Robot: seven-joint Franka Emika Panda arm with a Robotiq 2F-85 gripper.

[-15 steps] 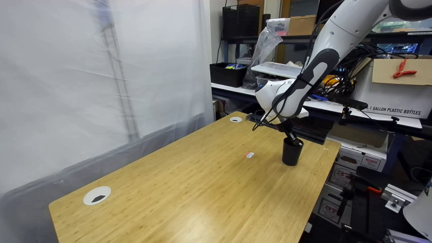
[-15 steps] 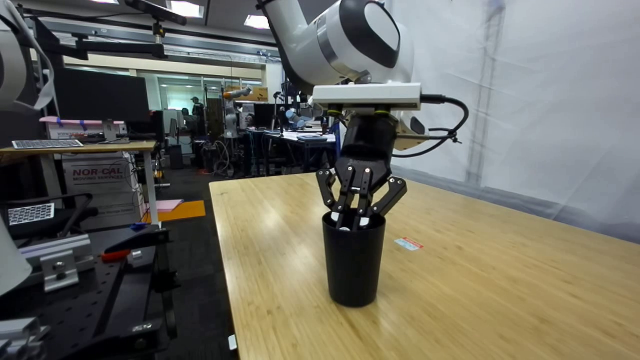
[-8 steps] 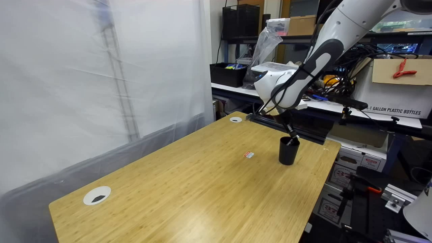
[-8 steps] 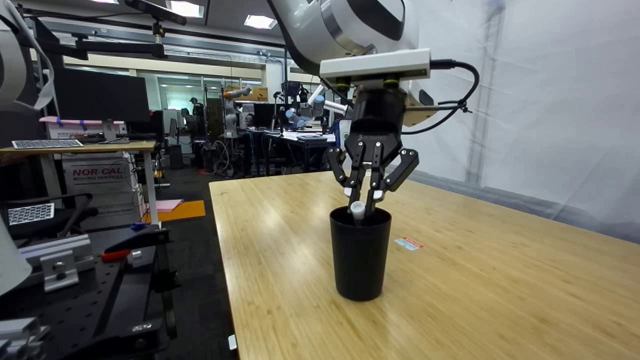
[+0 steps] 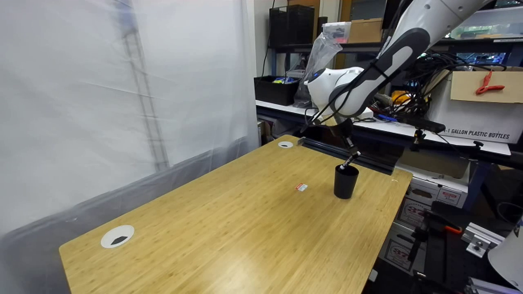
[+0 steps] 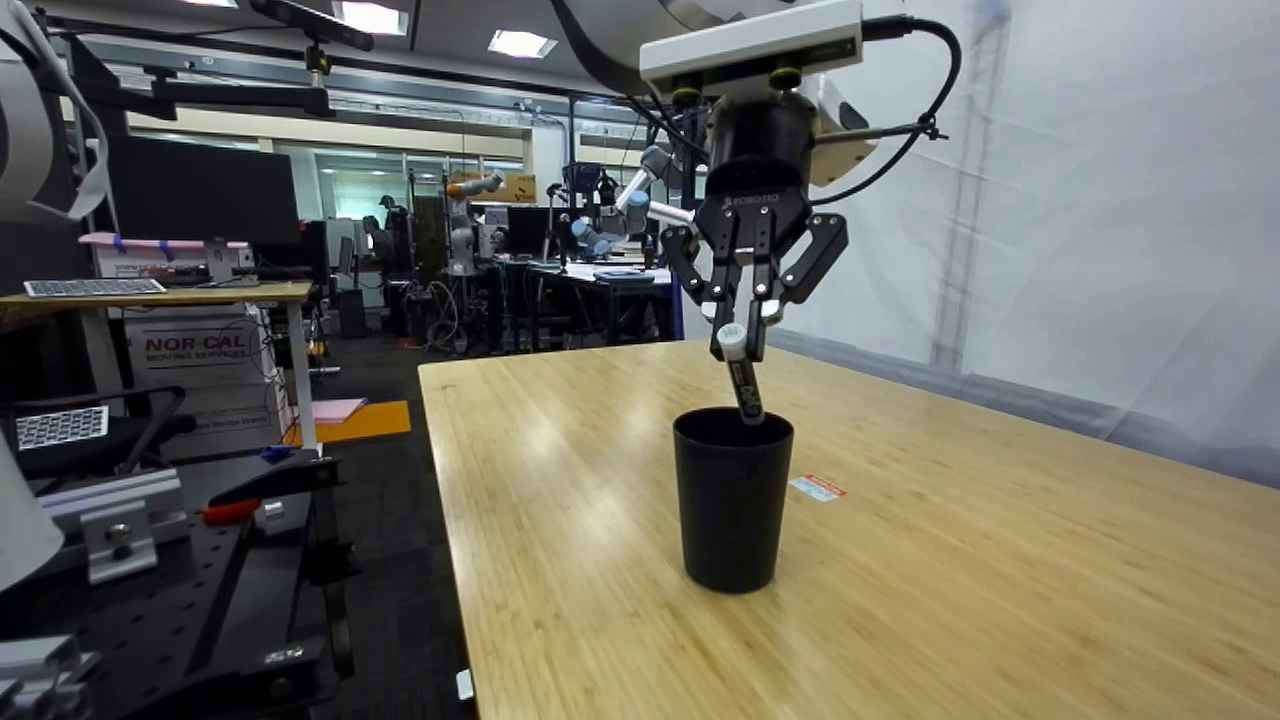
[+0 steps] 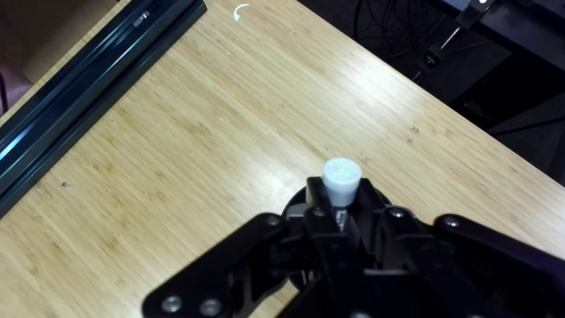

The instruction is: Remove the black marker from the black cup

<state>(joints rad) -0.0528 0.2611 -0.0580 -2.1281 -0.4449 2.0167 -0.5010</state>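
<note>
The black marker [image 6: 742, 380] has a white upper end and printed lettering. My gripper [image 6: 738, 352] is shut on it near its upper white end, which also shows between the fingers in the wrist view [image 7: 342, 181]. The marker hangs tilted. Its lower end shows over the mouth of the black cup [image 6: 733, 510]; I cannot tell whether the tip is just inside or just above the rim. The cup stands upright on the wooden table [image 5: 229, 212], below my gripper. In an exterior view the marker [image 5: 349, 159] slants down to the cup's rim [image 5: 346, 183].
A small red and white sticker [image 6: 818, 487] lies on the table near the cup. A black rail [image 7: 88, 97] runs along one table edge. White round discs [image 5: 117, 237] are set in the table. A white curtain [image 5: 122, 102] hangs along the far side.
My gripper has risen from inside the cup, drawing the marker up with it, so most of the marker now shows above the rim. The cup has slid slightly along the table.
</note>
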